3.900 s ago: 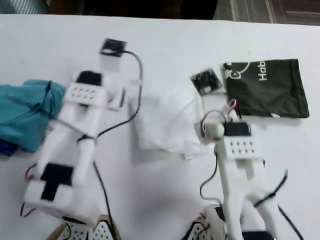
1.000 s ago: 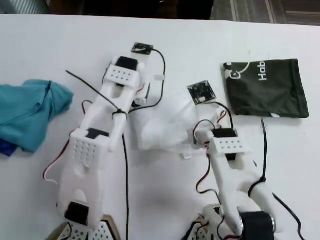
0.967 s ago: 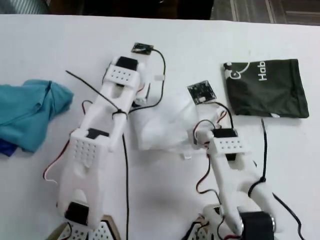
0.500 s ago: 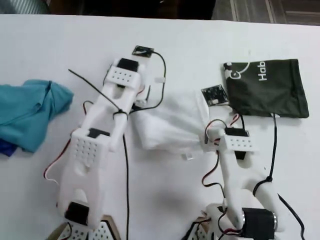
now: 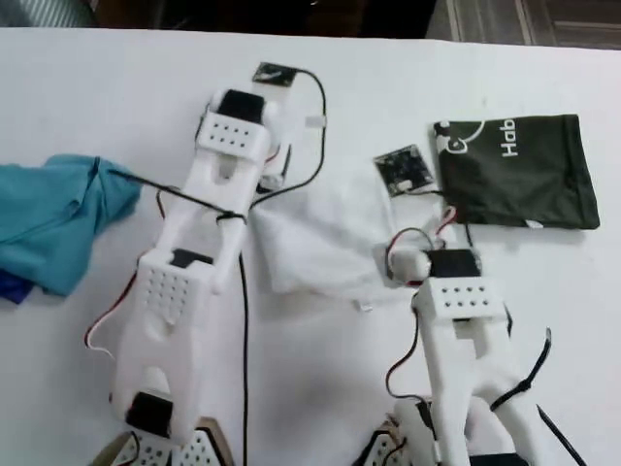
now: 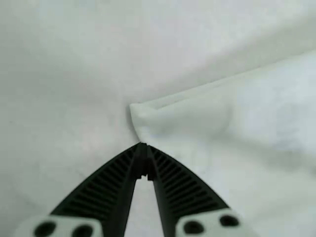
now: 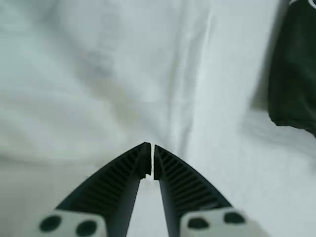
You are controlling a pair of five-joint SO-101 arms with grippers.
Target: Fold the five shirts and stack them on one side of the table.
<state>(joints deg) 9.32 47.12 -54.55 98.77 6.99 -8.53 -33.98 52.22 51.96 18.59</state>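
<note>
A white shirt lies crumpled at the table's middle, between my two arms. My left gripper is shut, its tips right at one hemmed corner of the white shirt. My right gripper is shut too and hovers over the white shirt near its edge. A folded dark green shirt lies flat at the right, its edge also showing as the dark green shirt. A teal shirt is bunched at the left over a blue one.
The left arm stretches along the white shirt's left side, the right arm stands at its near right. Black cables loop over the table by both wrists. Bare white table lies in front.
The left arm has reached slightly farther from the front edge. The right arm swung right, then back left toward the white shirt, whose right side has shifted.
</note>
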